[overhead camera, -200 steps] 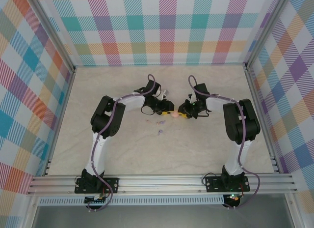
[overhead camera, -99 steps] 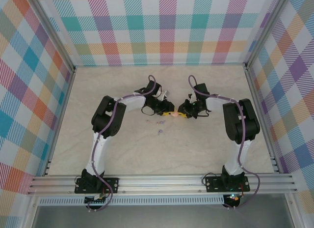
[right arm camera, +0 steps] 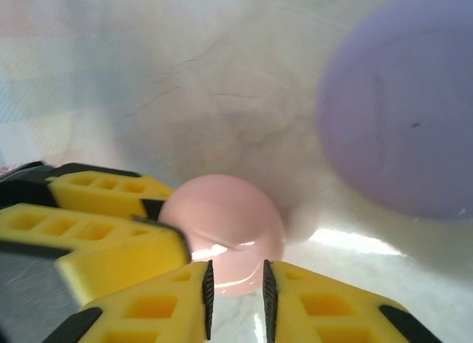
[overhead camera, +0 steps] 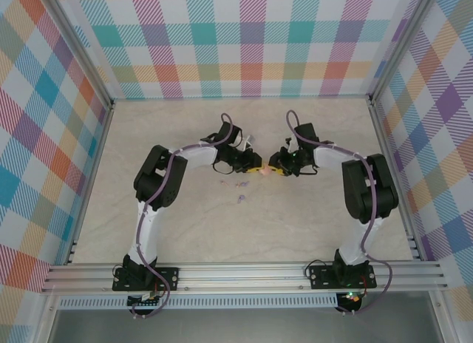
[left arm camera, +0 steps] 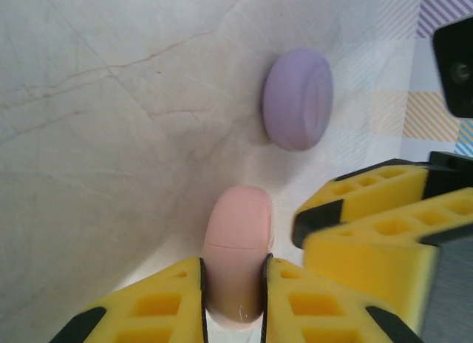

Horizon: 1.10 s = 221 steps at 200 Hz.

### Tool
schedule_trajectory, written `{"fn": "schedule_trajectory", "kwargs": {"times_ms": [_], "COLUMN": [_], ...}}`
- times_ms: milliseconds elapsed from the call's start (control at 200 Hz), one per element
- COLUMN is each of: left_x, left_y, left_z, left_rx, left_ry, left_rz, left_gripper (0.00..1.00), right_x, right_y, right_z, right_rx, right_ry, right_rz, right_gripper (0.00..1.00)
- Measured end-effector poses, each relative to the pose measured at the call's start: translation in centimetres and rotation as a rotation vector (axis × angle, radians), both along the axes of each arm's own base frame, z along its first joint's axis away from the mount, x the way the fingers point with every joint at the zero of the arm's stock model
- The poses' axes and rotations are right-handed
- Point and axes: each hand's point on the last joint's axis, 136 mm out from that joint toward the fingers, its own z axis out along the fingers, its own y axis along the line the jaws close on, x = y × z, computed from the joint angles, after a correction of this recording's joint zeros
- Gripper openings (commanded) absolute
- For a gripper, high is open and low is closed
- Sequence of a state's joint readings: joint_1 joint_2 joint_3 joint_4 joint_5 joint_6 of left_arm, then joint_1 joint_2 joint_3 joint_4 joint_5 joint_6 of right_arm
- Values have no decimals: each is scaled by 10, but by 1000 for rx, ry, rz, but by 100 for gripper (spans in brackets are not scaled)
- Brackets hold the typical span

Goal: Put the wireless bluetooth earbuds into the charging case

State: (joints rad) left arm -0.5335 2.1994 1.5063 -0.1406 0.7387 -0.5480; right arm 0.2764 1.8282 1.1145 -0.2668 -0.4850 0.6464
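Note:
A pink charging case (left arm camera: 238, 232) stands on edge on the marble table, its seam closed. My left gripper (left arm camera: 233, 263) is shut on its two flat faces. My right gripper (right arm camera: 236, 265) faces it from the other side with its jaws a narrow gap apart and the case's rim (right arm camera: 225, 225) just at the tips. From above, both grippers (overhead camera: 256, 168) (overhead camera: 274, 168) meet at the case (overhead camera: 264, 171) mid-table. A lilac case (left arm camera: 298, 99) (right arm camera: 399, 114) lies flat just beyond. Tiny lilac earbuds (overhead camera: 241, 199) lie loose on the table in front of the grippers.
The right gripper's yellow fingers (left arm camera: 362, 202) crowd the case's right side, and the left fingers (right arm camera: 103, 195) sit close on the other. Checked walls (overhead camera: 236, 40) and aluminium rails (overhead camera: 244, 275) box in the table.
My left jaws have closed onto the pink case. The right jaws have parted a little, and the right arm's elbow has swung slightly outward.

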Motion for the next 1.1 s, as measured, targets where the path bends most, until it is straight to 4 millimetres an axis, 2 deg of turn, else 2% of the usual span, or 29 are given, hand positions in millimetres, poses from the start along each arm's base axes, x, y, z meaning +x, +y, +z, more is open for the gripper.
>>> {"fn": "schedule_trajectory", "kwargs": {"times_ms": [195,415,585,755,875,1105], "left_x": [5,4,-5,-14,-20,-34], "left_y": [6,21,27,30,26,15], "left_z": [45,117,172,208,218,223], "left_rx": [-57,-151,-234,-301,-332,-371], "left_ry": [-88,-251,-394,-486,-512,-513], "left_rz": [30,65,68,52,26,-36], "left_gripper": [21,21,21,22,22,22], "right_x": [5,-1,-13,-21,-24,-30], "right_y": [-6,-19,-11,-3,0,8], "right_z": [63,123,167,185,191,202], "right_rx": [84,207,305,382,412,449], "right_ry": [-157,-324,-451,-496,-513,-534], "right_rz": [22,73,167,237,267,317], "right_gripper": [36,50,61,64,65,62]}}
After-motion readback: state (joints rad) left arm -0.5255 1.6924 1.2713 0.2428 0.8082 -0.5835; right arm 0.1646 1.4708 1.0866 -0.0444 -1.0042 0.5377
